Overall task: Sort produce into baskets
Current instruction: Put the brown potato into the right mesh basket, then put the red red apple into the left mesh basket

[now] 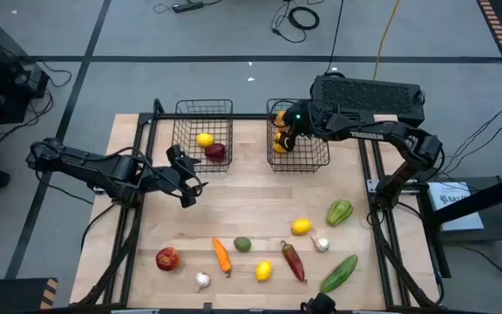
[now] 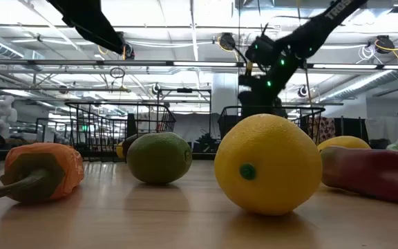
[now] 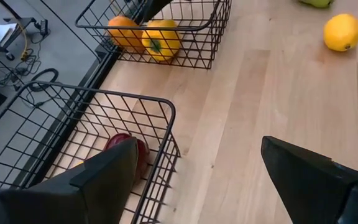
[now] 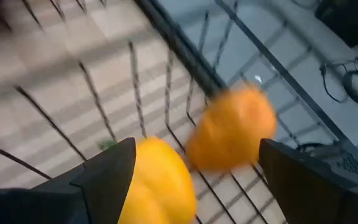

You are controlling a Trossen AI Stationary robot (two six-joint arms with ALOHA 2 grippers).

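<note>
Right gripper [image 1: 283, 131]: hangs over the right basket [image 1: 319, 162], its fingers spread wide with nothing between them; the right wrist view shows a yellow pepper [image 4: 157, 183] and an orange fruit [image 4: 232, 134] just beyond the fingers, so this reads as a drop point above the basket's far-left corner.
Left gripper [image 1: 187, 183]: sits just in front of the left basket [image 1: 181, 144] at its near-left corner, fingers wide apart and empty, seemingly clear of the wire so it can head out for another piece.
Left basket contents: a lemon [image 1: 205, 139] and a red apple [image 1: 216, 153], lying close together.
Right basket contents: the yellow pepper and orange fruit bunched in the far-left corner, where the open fingers hover.
Unsorted produce: spread across the near half of the table [image 1: 260, 205], well apart from both baskets: a tomato-like red piece [image 1: 167, 257], garlic [image 1: 202, 281], carrot [image 1: 222, 255], lime [image 1: 243, 244], a lemon [image 1: 263, 271], chilli [image 1: 293, 261], another lemon [image 1: 301, 227], garlic [image 1: 321, 244], a green pepper [image 1: 340, 212] and cucumber [image 1: 339, 272].
Progress: judged about a third done, with most pieces yet to be lifted.
</note>
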